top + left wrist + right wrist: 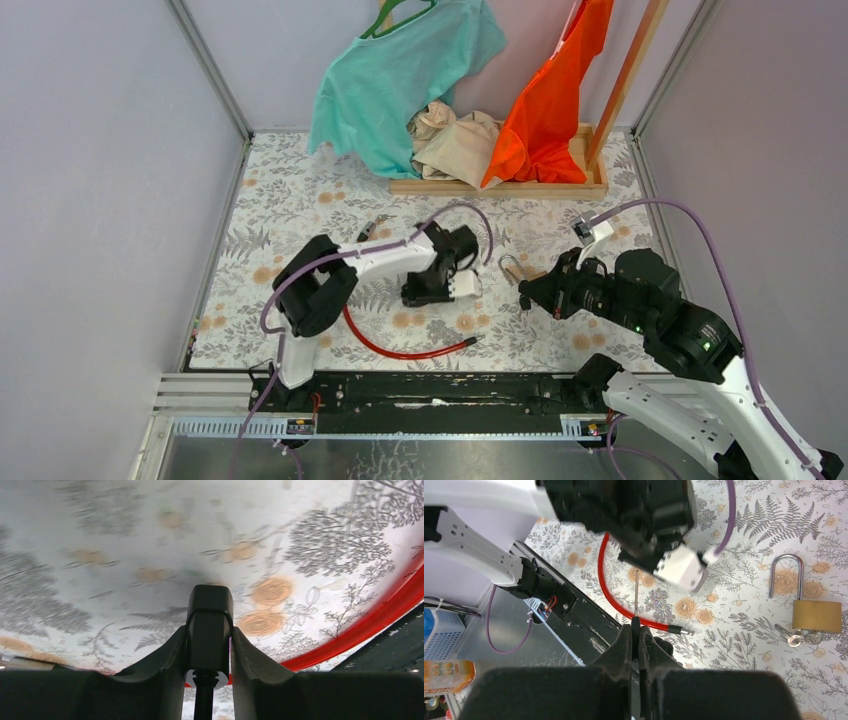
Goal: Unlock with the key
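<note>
My left gripper (425, 290) (210, 632) reaches down over the floral table, its fingers pressed against both sides of a black lock body (210, 610). A red cable (400, 345) (385, 622) (616, 602) curves along the table beside it, and its metal end (681, 629) lies loose. My right gripper (527, 290) (636, 630) is shut on a black-headed key (636, 595) whose thin blade points toward the left gripper. A brass padlock (816, 616) (515, 268) with its shackle raised lies to the right, with small keys (796, 639) beside it.
At the back, a wooden rack base (500, 187) carries a teal shirt (400, 70), beige cloth (455, 140) and orange cloth (550, 100). A small metal object (372, 230) lies behind the left arm. A black rail (430, 390) (589, 630) runs along the near edge.
</note>
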Available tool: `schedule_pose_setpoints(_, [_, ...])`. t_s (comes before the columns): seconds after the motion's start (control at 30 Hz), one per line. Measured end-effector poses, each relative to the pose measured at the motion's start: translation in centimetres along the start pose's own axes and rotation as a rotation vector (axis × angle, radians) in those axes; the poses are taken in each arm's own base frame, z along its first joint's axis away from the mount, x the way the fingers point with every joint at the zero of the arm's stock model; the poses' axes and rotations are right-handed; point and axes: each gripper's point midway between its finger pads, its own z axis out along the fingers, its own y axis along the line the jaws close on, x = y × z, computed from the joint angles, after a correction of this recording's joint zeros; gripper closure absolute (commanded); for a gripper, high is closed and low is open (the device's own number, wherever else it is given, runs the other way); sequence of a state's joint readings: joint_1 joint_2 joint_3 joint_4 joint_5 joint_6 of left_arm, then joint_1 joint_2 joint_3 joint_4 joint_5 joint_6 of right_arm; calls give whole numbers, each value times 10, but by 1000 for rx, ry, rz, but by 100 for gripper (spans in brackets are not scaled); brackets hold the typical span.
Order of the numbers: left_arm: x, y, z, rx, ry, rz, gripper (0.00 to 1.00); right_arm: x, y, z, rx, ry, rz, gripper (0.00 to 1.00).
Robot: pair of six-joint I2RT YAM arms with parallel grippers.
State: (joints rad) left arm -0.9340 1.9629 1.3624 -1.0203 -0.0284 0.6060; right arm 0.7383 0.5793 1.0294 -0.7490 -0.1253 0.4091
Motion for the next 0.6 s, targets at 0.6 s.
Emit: schedule_pose_setpoints(0.6, [-5,19,-259,330,-1262,81,100,-3,31,50,-194,108,-114,100])
